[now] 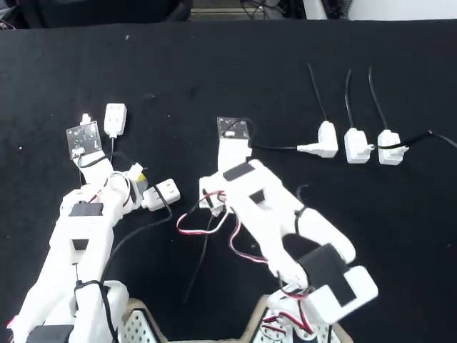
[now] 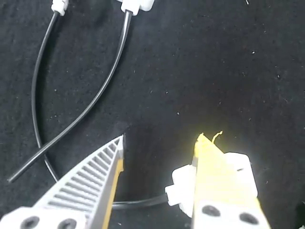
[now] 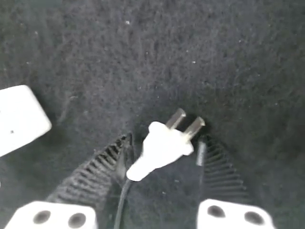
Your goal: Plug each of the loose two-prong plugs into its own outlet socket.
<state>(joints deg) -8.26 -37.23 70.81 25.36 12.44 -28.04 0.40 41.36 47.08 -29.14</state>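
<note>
Two tools stand open. Observe the right tool (image 3: pixel 165 140): its fingers straddle a two-prong plug (image 3: pixel 159 149) lying flat on the black surface (image 3: pixel 224 57), prongs pointing away from the tool, without clamping it. A white outlet socket (image 3: pixel 19 119) lies near that plug. Observe the left tool (image 2: pixel 160 138): it is spread wide and holds nothing; a white corded block (image 2: pixel 180 192) rests against its yellow finger (image 2: pixel 212 164), with two black cables (image 2: pixel 95 101) crossing beyond.

The plug (image 3: pixel 162 145) is smooth white plastic with shiny metal prongs (image 3: pixel 177 117); the table cloth (image 3: pixel 224 52) is matt, fuzzy black fabric.
</note>
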